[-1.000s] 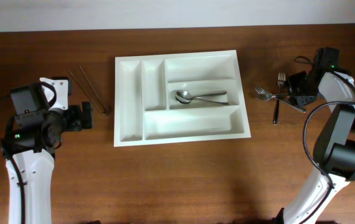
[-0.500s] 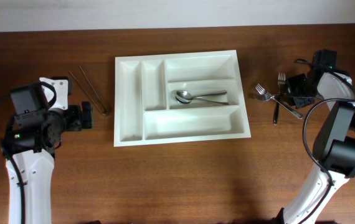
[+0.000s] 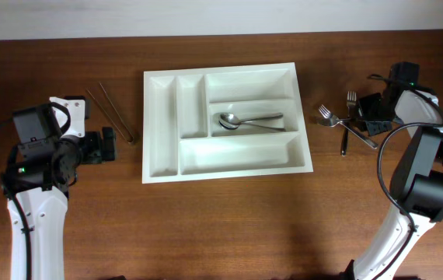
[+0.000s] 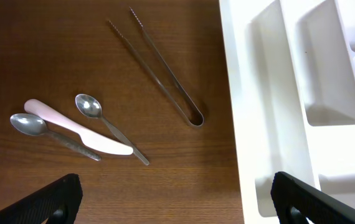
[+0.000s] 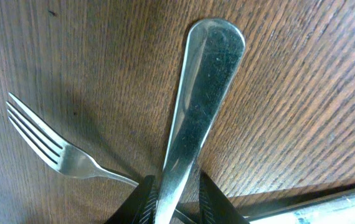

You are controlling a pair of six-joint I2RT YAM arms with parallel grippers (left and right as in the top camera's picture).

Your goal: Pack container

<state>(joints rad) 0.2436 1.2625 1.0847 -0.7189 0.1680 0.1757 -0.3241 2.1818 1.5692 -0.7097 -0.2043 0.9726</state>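
White plastic, the cutlery tray [image 3: 159, 124] lies flat mid-table between the two arms, with a spoon [image 3: 241, 120] in its middle long compartment. I judge it light, stiff and smooth. An outer wall or a divider offers the only place to pinch it, and a nudge would probably make it slide. The left gripper [image 4: 177, 193] hangs wide open above the table [image 4: 40, 50], beside the tongs [image 4: 165, 74]. The right gripper [image 5: 174, 199] is narrow, its jaws astride a steel handle [image 5: 199, 93] near a fork [image 5: 53, 152]; whether they pinch it I cannot tell.
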